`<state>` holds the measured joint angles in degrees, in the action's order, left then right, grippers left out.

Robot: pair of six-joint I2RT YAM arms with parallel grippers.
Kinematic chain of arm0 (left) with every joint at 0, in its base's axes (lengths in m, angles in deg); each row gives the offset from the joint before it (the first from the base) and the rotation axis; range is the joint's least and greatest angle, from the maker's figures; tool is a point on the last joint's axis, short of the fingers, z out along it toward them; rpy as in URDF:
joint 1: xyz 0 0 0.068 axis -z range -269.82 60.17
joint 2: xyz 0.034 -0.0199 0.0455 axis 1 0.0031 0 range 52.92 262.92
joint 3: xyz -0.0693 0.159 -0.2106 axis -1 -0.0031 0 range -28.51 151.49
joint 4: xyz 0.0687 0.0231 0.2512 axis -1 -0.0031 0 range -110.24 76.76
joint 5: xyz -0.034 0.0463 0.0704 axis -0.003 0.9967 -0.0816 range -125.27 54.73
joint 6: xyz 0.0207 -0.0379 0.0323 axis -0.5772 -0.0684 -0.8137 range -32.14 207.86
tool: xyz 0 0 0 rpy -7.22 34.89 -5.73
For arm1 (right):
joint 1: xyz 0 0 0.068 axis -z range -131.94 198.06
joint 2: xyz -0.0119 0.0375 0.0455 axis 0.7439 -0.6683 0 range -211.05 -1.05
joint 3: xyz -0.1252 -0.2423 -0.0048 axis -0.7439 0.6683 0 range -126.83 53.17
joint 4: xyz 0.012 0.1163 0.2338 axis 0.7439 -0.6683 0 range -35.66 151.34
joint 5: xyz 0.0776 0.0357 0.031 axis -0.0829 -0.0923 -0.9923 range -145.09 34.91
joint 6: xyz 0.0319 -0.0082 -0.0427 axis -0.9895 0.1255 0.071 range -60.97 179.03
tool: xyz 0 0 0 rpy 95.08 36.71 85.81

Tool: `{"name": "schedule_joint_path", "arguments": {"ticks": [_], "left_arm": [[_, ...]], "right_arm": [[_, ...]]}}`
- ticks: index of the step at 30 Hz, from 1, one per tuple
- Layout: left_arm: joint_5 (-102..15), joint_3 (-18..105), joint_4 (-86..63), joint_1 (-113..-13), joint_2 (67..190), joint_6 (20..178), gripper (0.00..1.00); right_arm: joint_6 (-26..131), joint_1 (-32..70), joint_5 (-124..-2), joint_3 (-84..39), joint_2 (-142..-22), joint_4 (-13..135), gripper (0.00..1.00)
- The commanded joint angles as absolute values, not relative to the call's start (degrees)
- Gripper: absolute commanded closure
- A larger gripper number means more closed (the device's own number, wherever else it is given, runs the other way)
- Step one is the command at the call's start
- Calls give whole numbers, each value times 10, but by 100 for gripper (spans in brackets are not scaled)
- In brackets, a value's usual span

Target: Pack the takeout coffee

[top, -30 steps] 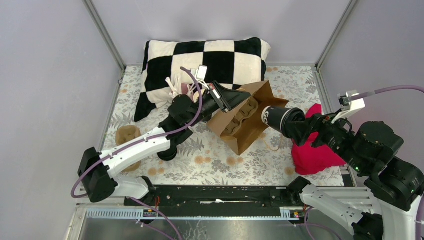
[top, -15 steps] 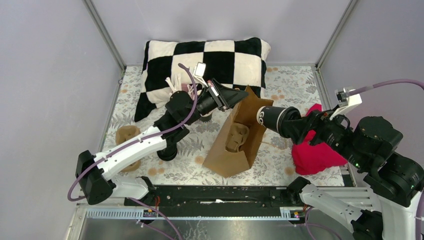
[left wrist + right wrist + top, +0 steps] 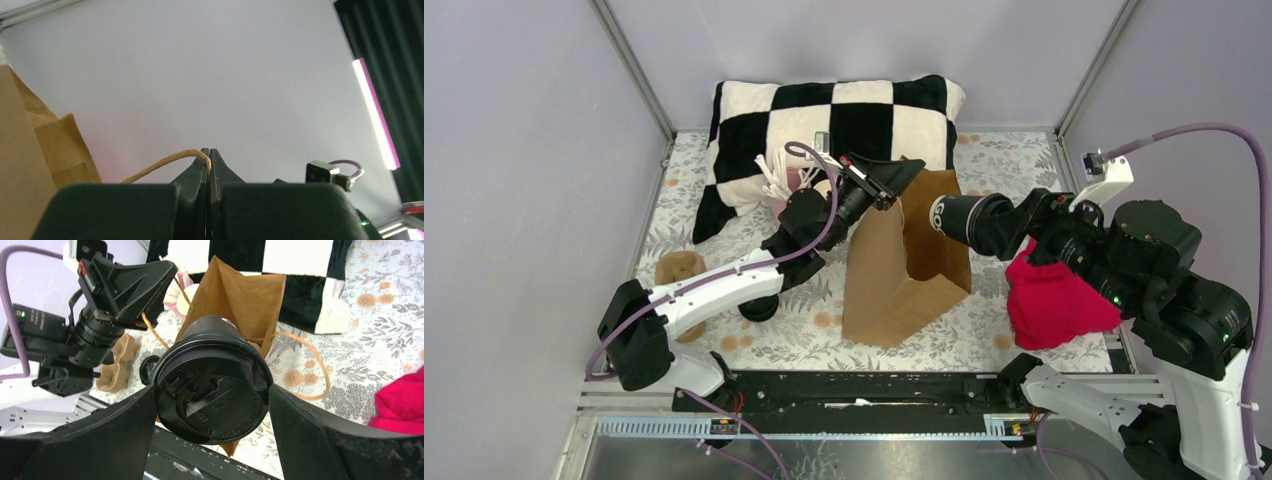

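Currently, nearest the arm bases, the brown paper bag is hanging tilted above the floral table cover, mouth facing up. A strip of cover is showing between the bag's right edge and the red cloth. A tan moulded piece is lying well apart on the left. The left gripper is pinching fully closed on the bag's twine handle at the mouth's far-left corner. The right gripper is clamping the takeout coffee at its lid end. The cup is hanging horizontal, base pointing left over the bag's right rim, not inside. Cup-to-rim contact: cannot tell. The checkered pillow is sitting against the far wall, just behind the bag.
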<state>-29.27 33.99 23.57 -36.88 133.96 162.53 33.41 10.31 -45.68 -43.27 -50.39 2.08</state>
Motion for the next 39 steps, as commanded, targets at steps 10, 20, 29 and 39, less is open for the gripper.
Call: {"name": "schedule_joint_path", "arguments": {"ticks": [10,20,29,39], "left_arm": [[-189,272,212,-362,1248,1695,89],[-143,418,-175,-362,1189,1410,40],[-53,638,-424,-366,1274,1189,11],[-90,899,-669,-421,1483,1187,10]], "right_arm": [[360,100,-434,-465,-529,60,16],[372,100,-487,-451,-531,96,16],[377,100,-499,-452,-528,89,16],[379,100,-503,-445,-522,91,16]]}}
